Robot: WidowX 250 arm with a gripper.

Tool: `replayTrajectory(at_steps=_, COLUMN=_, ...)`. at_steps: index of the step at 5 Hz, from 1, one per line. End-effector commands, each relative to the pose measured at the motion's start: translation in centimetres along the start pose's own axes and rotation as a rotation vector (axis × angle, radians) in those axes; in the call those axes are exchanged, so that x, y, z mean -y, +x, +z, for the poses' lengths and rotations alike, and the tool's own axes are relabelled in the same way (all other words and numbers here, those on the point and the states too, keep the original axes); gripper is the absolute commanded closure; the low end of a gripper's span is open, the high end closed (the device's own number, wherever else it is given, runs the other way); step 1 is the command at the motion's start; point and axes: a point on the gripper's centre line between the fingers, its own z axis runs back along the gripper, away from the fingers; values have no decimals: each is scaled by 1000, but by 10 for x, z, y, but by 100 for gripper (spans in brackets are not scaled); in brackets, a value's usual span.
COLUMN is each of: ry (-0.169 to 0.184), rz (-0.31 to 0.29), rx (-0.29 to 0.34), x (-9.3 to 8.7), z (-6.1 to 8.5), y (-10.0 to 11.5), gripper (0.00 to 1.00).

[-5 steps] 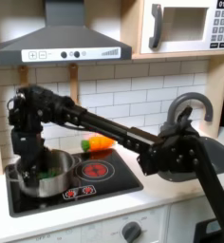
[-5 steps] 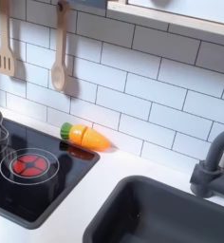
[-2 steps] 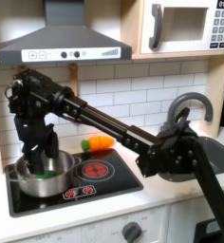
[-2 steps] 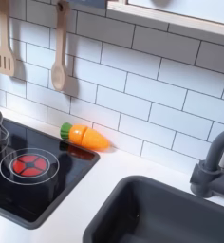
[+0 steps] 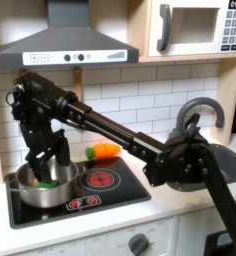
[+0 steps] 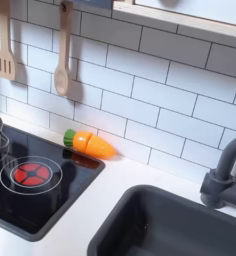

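In the first exterior view my black gripper (image 5: 48, 160) reaches down into a silver pot (image 5: 28, 192) on the left burner of the toy stove (image 5: 115, 192). Its fingers (image 5: 62, 150) stand apart, open, with nothing between them. A green object (image 5: 50, 183) lies inside the pot under the gripper. An orange toy carrot (image 5: 104, 151) with a green top lies at the back of the stove against the tiled wall, to the gripper's right; it is the carrot (image 6: 93, 144) in the second exterior view too, behind the red burner (image 6: 30, 173).
A dark sink (image 6: 180, 228) with a grey faucet (image 6: 226, 172) lies on the second exterior view's right. A wooden spoon (image 6: 62, 60) and spatula (image 6: 5, 50) hang on the wall. Range hood (image 5: 65, 40) and microwave (image 5: 195, 28) sit overhead. My arm (image 5: 140, 140) spans the counter.
The gripper has risen a little but still reaches into the pot, fingers spread. The green object stays in the pot. The carrot has not moved.
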Motion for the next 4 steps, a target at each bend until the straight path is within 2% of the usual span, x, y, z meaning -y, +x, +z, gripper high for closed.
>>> replayTrajectory(at_steps=1, ry=19, rz=-131, rx=-24, x=8, z=-2, y=-10, gripper=0)
replayTrajectory(at_steps=2, ry=38, rz=-247, rx=-82, x=18, z=-15, y=-15, gripper=0)
replayTrajectory(at_steps=3, ry=103, rz=-270, rx=-80, x=19, z=-18, y=-19, gripper=0)
replayTrajectory(at_steps=4, ry=169, rz=-345, rx=-30, x=31, z=-6, y=-35, gripper=0)
